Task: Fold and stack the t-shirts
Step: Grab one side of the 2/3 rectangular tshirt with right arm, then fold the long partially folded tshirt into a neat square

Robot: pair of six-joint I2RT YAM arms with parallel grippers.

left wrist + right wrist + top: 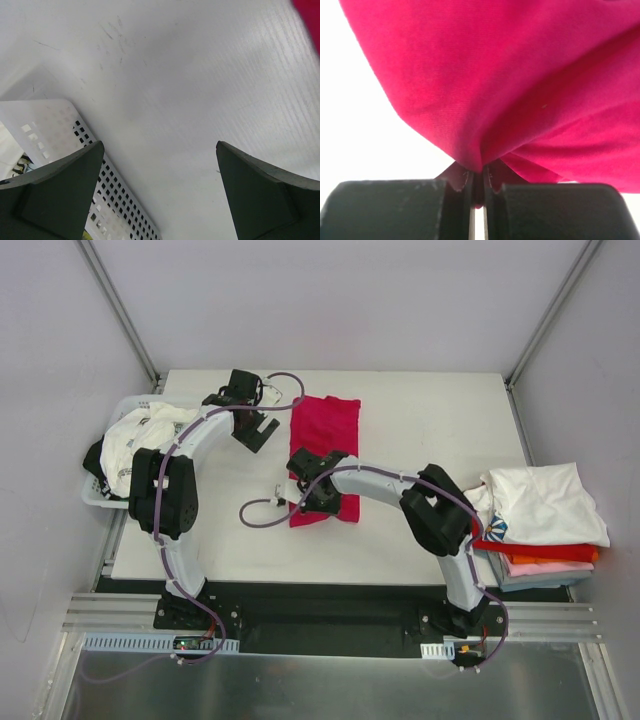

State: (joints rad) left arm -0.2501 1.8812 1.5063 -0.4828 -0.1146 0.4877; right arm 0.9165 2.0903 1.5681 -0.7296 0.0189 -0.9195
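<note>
A crimson-magenta t-shirt [324, 440] lies as a long folded strip in the middle of the table. My right gripper [303, 502] is shut on its near edge, and the cloth [520, 90] bunches into the pinched jaws [477, 185]. My left gripper [255, 433] hangs open just left of the shirt's far end, over bare table [175, 90], with nothing between its fingers [65, 190]. A stack of folded t-shirts [545, 520], white on top with red, orange and pink below, sits at the table's right edge. More t-shirts, white with prints [135, 440], fill the basket.
A white perforated plastic basket [95, 495] stands at the table's left edge; its corner [110, 195] shows under my left gripper. A purple cable [262, 515] loops in the air beside the right wrist. Metal frame posts rise at the back corners.
</note>
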